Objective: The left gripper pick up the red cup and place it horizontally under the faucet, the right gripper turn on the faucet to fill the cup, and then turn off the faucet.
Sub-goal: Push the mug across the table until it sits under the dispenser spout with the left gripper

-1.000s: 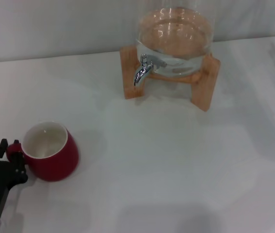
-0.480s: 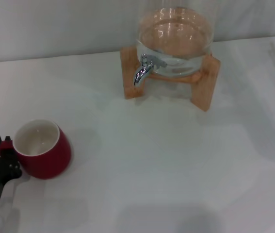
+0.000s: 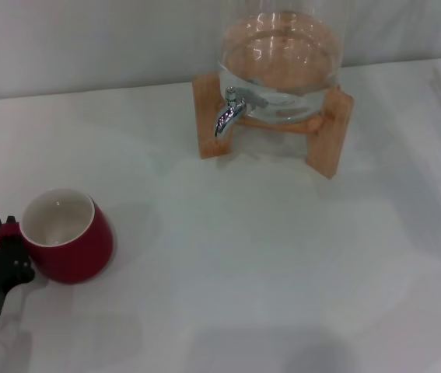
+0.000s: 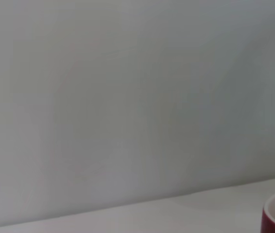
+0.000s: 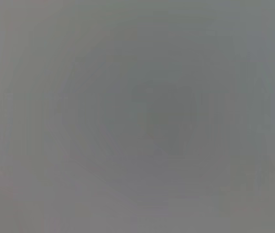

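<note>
Gripping the small handle of the red cup (image 3: 68, 237), the left gripper (image 3: 2, 247) has its jaws closed on it near the worktop's (image 3: 243, 264) front-left corner, cup upright. The faucet (image 3: 229, 111) stands well apart toward the rear edge. A hold on the handle alone could let the cup swing or slip. The right gripper is out of view.

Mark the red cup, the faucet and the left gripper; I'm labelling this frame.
red cup (image 3: 76, 252), head view, on its outer red wall.
faucet (image 3: 228, 116), head view, on the chrome spout.
left gripper (image 3: 2, 247), head view, fingertips at the cup's handle.
</note>
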You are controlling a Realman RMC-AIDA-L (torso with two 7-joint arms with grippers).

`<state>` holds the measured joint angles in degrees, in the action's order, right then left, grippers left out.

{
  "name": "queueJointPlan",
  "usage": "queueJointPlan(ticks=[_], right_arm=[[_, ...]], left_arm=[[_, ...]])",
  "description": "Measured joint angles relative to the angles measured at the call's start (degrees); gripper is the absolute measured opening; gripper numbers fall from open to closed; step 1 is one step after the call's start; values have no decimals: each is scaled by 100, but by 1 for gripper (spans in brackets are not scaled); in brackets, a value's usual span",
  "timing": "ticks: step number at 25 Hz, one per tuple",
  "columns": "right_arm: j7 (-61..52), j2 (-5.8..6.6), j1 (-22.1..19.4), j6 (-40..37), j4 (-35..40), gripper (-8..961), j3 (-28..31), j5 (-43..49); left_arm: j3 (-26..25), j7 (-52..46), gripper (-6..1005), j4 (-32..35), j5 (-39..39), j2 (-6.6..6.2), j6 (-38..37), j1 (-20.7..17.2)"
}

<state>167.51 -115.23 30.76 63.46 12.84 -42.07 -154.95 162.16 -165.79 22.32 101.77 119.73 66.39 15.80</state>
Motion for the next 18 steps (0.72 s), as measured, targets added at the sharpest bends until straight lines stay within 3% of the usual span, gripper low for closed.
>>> queueJointPlan(ticks=[18], right_arm=[[-11,0,29,0,-1,703,-25,3]], left_arm=[[0,17,126,154,-73,4,-95,545]])
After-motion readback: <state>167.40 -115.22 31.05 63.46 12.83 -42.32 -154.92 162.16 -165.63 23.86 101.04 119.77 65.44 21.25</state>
